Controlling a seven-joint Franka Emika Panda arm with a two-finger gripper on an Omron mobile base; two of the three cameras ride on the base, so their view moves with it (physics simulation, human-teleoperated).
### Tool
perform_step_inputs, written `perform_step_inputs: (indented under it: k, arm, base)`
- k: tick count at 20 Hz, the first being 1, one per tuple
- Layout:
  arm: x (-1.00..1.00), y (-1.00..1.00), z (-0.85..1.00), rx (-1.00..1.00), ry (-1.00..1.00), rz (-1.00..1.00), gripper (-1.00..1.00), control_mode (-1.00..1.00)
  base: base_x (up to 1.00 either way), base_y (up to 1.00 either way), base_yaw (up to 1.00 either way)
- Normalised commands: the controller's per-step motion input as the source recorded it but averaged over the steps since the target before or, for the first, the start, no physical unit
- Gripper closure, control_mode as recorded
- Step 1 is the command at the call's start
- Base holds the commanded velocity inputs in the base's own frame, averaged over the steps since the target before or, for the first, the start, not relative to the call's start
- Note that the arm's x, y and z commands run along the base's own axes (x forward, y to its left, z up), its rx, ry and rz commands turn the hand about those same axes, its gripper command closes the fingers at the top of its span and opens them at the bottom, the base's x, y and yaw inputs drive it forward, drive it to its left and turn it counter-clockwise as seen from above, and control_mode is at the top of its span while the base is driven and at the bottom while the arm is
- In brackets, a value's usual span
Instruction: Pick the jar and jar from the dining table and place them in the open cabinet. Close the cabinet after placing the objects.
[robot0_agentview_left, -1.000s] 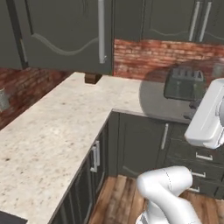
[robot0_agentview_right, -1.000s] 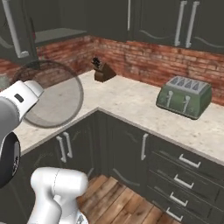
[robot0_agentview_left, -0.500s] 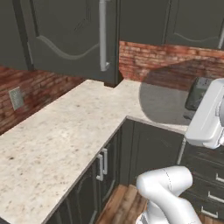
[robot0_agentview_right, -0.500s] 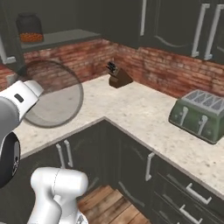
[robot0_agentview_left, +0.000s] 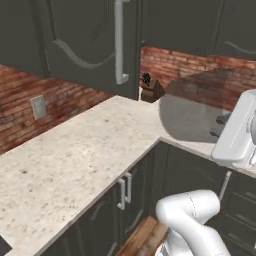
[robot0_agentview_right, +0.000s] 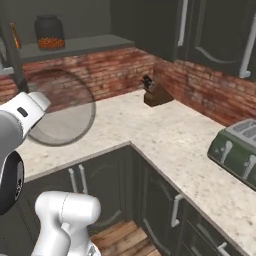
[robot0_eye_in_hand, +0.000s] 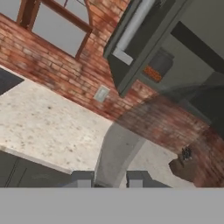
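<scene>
My gripper (robot0_eye_in_hand: 109, 179) is shut on the large grey frosted jar (robot0_eye_in_hand: 117, 148), which rises see-through between the fingertips. The same jar shows as a faint grey disc (robot0_agentview_right: 60, 107) beside my white hand, and as a grey haze (robot0_agentview_left: 185, 117) over the counter. The small clear jar (robot0_agentview_right: 48, 32) with orange-red contents stands on the shelf of the open cabinet (robot0_agentview_right: 75, 47), up ahead of the held jar (robot0_eye_in_hand: 156, 66). The cabinet door (robot0_agentview_left: 90, 45) hangs open with its silver bar handle (robot0_agentview_left: 119, 40). The dining table is out of view.
A beige speckled counter (robot0_agentview_left: 75, 160) wraps the corner below a red brick wall. A knife block (robot0_agentview_right: 156, 92) stands in the corner, a green toaster (robot0_agentview_right: 237, 150) to the right, a wall socket (robot0_agentview_left: 38, 106) on the left wall. Closed upper cabinets (robot0_agentview_right: 220, 35) line the right wall.
Both base views have shifted, so the base has moved: the open cabinet and knife block are nearer and the toaster has slid to the right. My grip on the grey jar is unchanged.
</scene>
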Motion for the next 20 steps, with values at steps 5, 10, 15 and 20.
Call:
perform_step_inputs:
  k: [5,10,15,20]
  arm:
    - [0.0,0.0,0.0,0.0,0.0,0.0,1.0,1.0]
    - [0.0,0.0,0.0,0.0,0.0,0.0,1.0,1.0]
    - [0.0,0.0,0.0,0.0,0.0,0.0,1.0,1.0]
    - [0.0,0.0,0.0,0.0,0.0,0.0,1.0,1.0]
  base:
    - [0.12,-0.36,0.31]
    - [0.01,-0.63,0.27]
    - [0.0,-0.94,0.2]
    - [0.12,-0.32,0.19]
